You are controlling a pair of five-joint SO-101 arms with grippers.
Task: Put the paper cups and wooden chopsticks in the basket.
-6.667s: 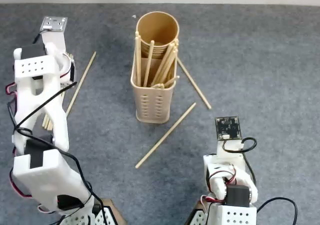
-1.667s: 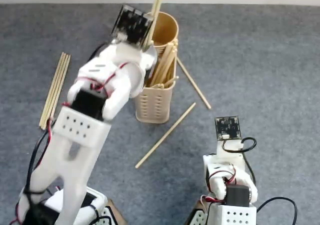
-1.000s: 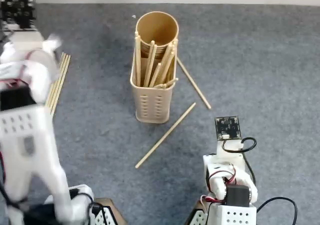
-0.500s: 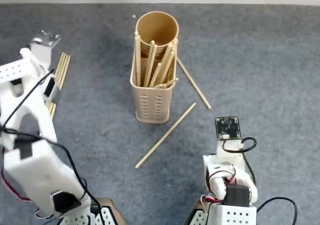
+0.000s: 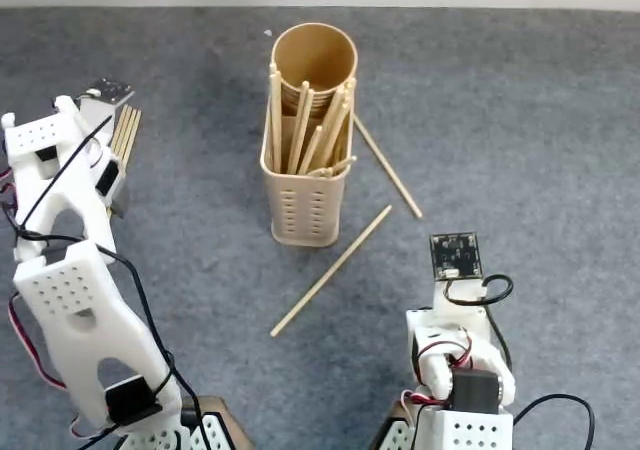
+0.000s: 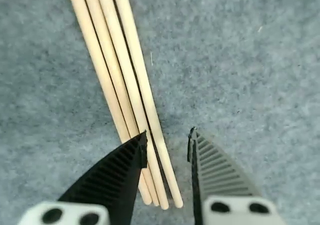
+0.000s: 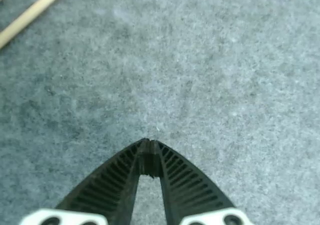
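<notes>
From above, the grey table (image 5: 520,110) carries the basket (image 5: 305,210), with paper cups (image 5: 315,60) and chopsticks (image 5: 297,130) standing inside. Two loose chopsticks (image 5: 330,270) lie beside it. Left wrist view: the left gripper (image 6: 167,140) is open a little over a bundle of chopsticks (image 6: 122,80), maybe four. Right wrist view: the right gripper (image 7: 149,157) is closed tight above the table.

Stacked paper cups (image 5: 314,58) and chopsticks (image 5: 298,135) stand in the beige basket (image 5: 305,210); two loose sticks (image 5: 331,270) lie beside it, a bundle (image 6: 122,85) well apart.

Open carpet (image 5: 200,260) surrounds the chopsticks (image 6: 121,70) under the left hand (image 6: 168,133); the basket (image 5: 305,210) stands well apart.
</notes>
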